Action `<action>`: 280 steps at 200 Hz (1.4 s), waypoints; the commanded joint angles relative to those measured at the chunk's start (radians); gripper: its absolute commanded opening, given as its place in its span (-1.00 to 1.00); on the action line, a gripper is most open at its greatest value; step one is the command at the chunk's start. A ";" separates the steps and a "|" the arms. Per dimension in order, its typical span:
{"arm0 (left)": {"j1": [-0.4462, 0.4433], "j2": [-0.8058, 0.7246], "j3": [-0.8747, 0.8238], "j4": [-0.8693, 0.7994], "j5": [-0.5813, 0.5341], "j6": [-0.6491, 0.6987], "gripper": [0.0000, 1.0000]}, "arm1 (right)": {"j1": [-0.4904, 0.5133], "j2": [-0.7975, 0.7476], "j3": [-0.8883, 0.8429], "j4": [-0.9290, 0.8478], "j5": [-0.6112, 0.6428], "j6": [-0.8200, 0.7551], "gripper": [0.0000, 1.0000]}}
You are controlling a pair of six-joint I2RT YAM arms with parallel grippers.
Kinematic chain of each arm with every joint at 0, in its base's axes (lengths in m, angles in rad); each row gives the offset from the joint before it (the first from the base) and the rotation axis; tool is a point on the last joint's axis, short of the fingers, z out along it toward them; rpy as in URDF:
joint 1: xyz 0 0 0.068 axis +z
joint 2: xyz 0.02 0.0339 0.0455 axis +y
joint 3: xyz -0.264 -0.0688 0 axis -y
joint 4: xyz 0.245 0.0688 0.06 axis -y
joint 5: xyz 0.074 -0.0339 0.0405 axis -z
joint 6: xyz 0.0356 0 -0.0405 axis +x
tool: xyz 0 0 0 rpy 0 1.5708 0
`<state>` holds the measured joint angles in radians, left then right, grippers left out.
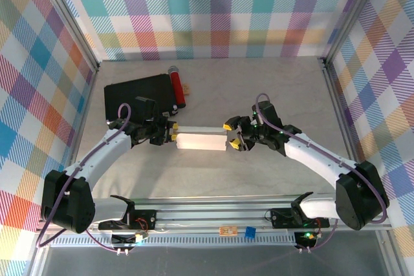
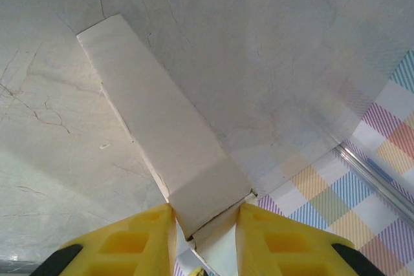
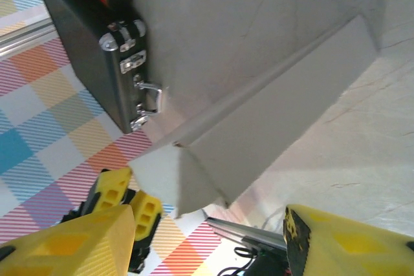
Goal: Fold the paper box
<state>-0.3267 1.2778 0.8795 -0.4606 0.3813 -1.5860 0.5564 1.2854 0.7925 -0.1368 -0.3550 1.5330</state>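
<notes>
One paper box, top view: mid-counter, long side parallel to near edge. Already shallow rectangle; end flaps judged not yet tucked. Two claws: left claw at box's left end, right claw at right end. One black case, far-left corner.
Left wrist: left claw pinching box end, jaws narrow.
Right wrist: right claw jaws wide, gripping nothing; end flap loose.

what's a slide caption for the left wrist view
Left gripper pinching one end of the white paper box.
</notes>
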 commanded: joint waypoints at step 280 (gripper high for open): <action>-0.022 -0.098 -0.237 -0.063 -0.006 0.041 -0.94 | -0.015 0.038 -0.053 -0.099 -0.047 -0.218 -0.85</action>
<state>-0.3313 1.1526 0.7326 -0.3328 0.3855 -1.5738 0.5430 1.3098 0.7429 -0.0780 -0.4114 1.4124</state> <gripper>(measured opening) 0.091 0.076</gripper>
